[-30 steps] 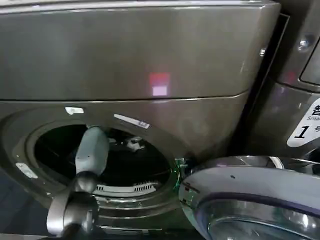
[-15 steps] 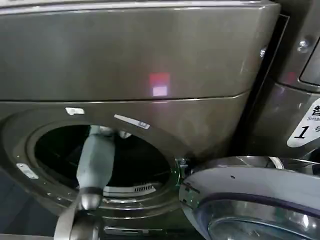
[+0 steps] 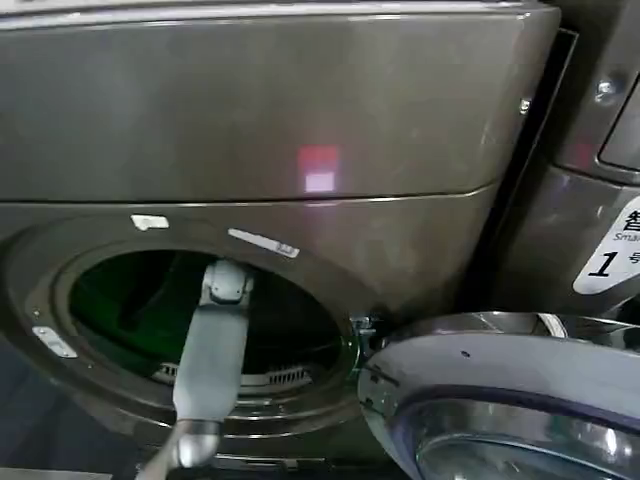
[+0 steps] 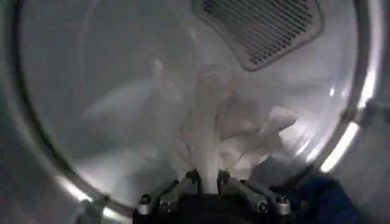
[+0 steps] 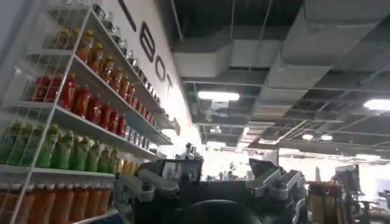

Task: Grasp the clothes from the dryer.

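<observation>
The left gripper (image 4: pixel 207 178) is clenched on a whitish-grey fabric piece (image 4: pixel 222 131) inside the drum of the dryer (image 3: pixel 280 110), with a dark navy fabric piece (image 4: pixel 320 198) just beside it at about four o'clock in the wrist view. From the head camera, the left arm (image 3: pixel 212 350) reaches up from six o'clock into the round drum mouth, the grey door (image 3: pixel 500 395) swung open at four o'clock. Farther off, the right gripper (image 5: pixel 207 182) points at shelves of bottles (image 5: pixel 73 103) with its fingers spread and released.
</observation>
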Robot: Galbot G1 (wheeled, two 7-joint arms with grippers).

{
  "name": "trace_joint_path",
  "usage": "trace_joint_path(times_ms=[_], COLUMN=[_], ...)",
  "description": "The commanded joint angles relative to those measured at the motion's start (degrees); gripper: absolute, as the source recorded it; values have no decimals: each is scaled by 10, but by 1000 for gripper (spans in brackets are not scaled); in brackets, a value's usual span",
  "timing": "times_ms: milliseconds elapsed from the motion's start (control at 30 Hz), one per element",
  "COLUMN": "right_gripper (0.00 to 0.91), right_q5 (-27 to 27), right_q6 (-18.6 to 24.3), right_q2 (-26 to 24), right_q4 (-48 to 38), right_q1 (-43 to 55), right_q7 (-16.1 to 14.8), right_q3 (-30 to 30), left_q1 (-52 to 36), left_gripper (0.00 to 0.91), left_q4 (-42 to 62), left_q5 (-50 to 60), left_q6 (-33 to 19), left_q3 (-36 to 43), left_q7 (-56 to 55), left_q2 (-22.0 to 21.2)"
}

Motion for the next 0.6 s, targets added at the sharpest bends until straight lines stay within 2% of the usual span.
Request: trace_joint_path(times_ms=[33,200,600], right_gripper=[907,907,907], right_q5=[1,0,1], right_q6=[1,-19,-32], right_q2=[-1,1,1], right_q4=[-1,4,12], right_q1=[1,1,4], right_q7=[2,5,10], right_q3=[3,5,13], left_q1=[15,13,7], left_gripper=[0,0,0], left_q4=[-12,-11,-11], left_q5=[-91,-90,-89], left_q6=[8,9,8], left_q3=[4,4,7], left_q7=[-98,-96,-87], left_q2=[-10,-9,-9])
